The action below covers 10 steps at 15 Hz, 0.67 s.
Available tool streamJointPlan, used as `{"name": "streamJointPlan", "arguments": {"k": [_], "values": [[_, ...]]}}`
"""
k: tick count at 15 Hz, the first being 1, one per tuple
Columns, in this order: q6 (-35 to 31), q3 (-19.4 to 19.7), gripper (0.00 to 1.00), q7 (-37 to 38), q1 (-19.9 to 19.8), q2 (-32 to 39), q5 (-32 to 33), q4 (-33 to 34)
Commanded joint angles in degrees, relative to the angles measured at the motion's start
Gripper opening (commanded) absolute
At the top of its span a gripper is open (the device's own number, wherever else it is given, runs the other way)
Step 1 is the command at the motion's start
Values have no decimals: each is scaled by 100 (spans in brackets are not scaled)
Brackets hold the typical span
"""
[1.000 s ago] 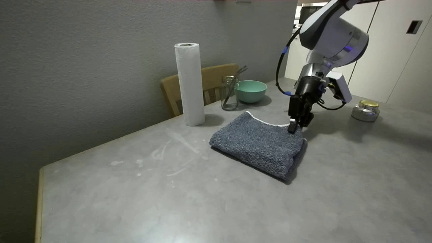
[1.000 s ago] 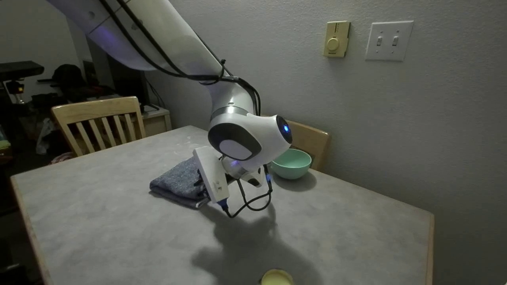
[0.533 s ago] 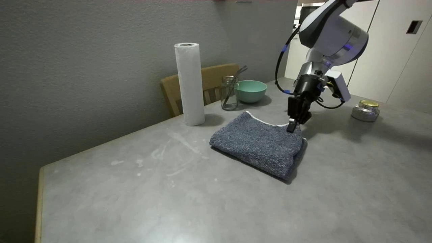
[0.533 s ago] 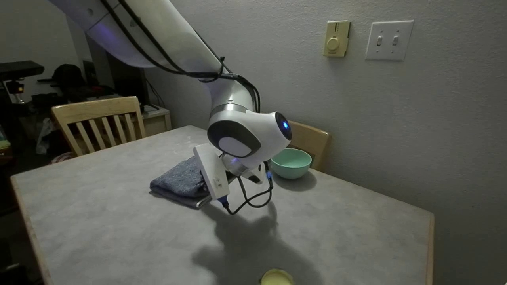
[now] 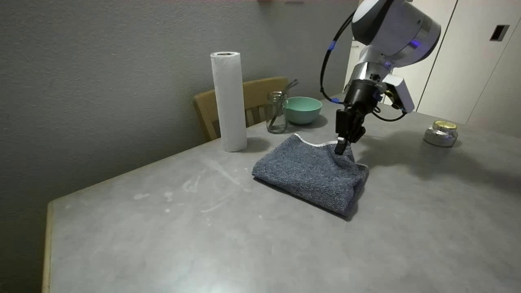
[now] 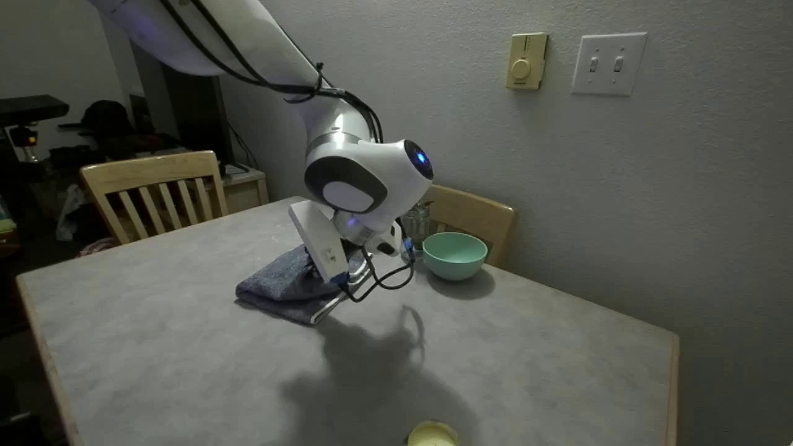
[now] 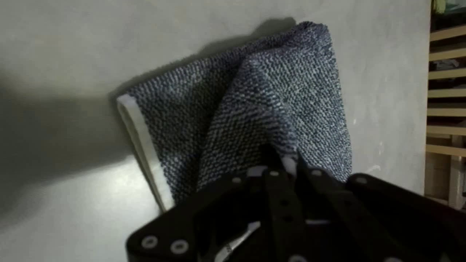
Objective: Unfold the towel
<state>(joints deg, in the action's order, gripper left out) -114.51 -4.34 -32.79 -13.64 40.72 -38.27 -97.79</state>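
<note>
A dark blue-grey terry towel (image 5: 301, 175) lies folded on a pale grey worktop (image 5: 163, 244). A white robot arm (image 5: 397, 34) slants down from above, and its black end effector (image 5: 341, 147) pinches the white-hemmed edge of the towel's upper fold, where the cloth rises in a soft ridge; in the wrist view a lower layer lies flat beside that ridge. In an exterior view, a white paper towel roll (image 5: 228, 101) stands upright near the towel, and a glass jar (image 5: 276, 118) of slim utensils (image 5: 291, 84) is just beside a mint-green bowl (image 5: 302, 112), with a wooden chair (image 5: 264, 87) behind. A silver jar (image 5: 441, 136) with a yellow top sits well apart.
</note>
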Motion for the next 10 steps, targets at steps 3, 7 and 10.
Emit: {"name": "streamJointPlan", "arguments": {"k": [3,7,10], "values": [[-3,-72,2,278,359,-256,305,-154],[44,-161,2,552,618,-136,670,2],[98,-232,2,795,772,-60,1026,124]]}}
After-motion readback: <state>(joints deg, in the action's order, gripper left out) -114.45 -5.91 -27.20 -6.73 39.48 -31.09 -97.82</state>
